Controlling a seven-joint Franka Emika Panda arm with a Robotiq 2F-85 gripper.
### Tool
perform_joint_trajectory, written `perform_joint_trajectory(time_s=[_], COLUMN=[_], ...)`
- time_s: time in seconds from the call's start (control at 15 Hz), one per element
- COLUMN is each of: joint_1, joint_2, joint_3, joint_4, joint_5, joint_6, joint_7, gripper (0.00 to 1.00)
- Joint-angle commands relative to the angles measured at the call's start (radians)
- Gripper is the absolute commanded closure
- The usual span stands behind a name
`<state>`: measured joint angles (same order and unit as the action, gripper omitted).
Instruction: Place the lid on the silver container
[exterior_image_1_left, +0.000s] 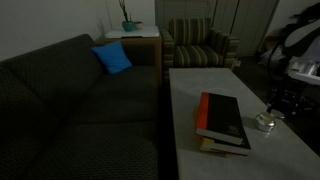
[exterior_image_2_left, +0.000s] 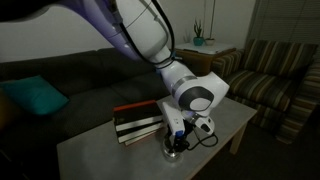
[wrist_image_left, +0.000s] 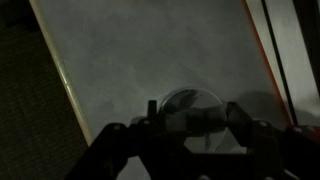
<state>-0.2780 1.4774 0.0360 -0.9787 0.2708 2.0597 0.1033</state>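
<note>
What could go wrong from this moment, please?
1. The hand is low over the tin; pressing off-centre could tip it.
2. The tin stands near the table edge; a sideways push might slide it off.
3. The room is dark, so alignment is hard to judge.

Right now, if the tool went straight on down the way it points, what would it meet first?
Probably the silver container, standing on the table directly under the tool, beside the books. The picture is dim, so the gap between them is unclear.
</note>
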Motion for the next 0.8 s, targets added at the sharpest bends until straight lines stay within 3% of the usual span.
perform_joint_trajectory(time_s=[0.0, 0.07, 0.13, 0.73], joint_1=[0.000, -0.001, -0.001, 0.036], joint_2=[0.000, 0.000, -0.012, -0.003], joint_3=[-0.003, -0.002, 0.001, -0.022], joint_4=[0.003, 0.003, -0.018, 0.015], joint_5=[0.006, 0.006, 0.003, -0.002], joint_6=[-0.004, -0.004, 0.017, -0.013], joint_7=[-0.002, -0.002, 0.009, 0.081], gripper=[0.31, 0.31, 0.56, 0.56])
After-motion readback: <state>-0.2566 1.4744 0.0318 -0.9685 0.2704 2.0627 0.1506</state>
